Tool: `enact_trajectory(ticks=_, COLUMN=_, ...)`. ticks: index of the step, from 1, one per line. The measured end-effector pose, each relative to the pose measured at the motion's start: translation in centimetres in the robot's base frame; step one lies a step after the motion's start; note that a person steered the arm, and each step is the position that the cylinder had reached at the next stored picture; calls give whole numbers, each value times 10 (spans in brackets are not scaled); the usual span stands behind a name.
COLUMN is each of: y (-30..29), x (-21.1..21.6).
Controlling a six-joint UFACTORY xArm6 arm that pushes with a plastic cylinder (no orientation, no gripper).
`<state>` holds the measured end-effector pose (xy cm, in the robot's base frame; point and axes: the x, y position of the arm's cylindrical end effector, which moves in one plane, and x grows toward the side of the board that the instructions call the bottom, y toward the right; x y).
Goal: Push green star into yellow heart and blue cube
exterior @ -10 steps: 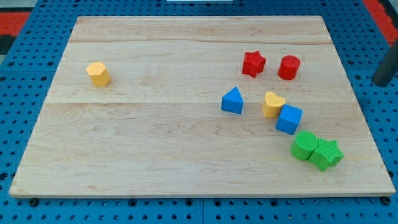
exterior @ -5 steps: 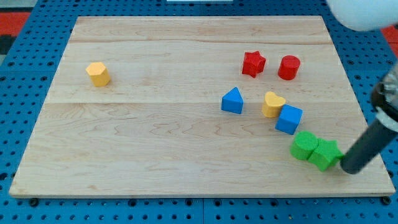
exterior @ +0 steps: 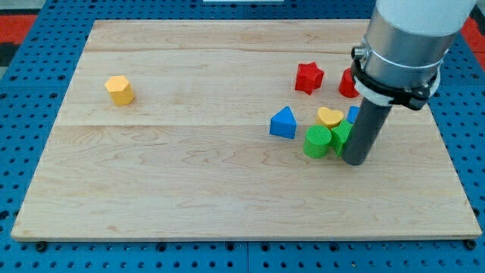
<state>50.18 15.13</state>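
Note:
My tip rests on the board at the right of centre, touching the right side of the green star, which is half hidden behind the rod. A green cylinder sits against the star's left. The yellow heart lies just above both green blocks, touching or nearly touching them. Only a sliver of the blue cube shows beside the rod, right of the heart.
A blue triangle lies left of the green cylinder. A red star and a partly hidden red cylinder lie toward the view's top. A yellow hexagon sits far left. The arm's body covers the top right.
My tip swept from the board's lower right up and left, pushing the green star and green cylinder up-left until they sit under the yellow heart. The arm now hides most of the blue cube.

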Motion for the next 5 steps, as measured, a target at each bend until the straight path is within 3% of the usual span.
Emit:
enact_trajectory(ticks=2, y=0, x=-32)
enact_trajectory(ticks=4, y=10, x=46)
enact_trajectory(ticks=5, y=-26, x=36)
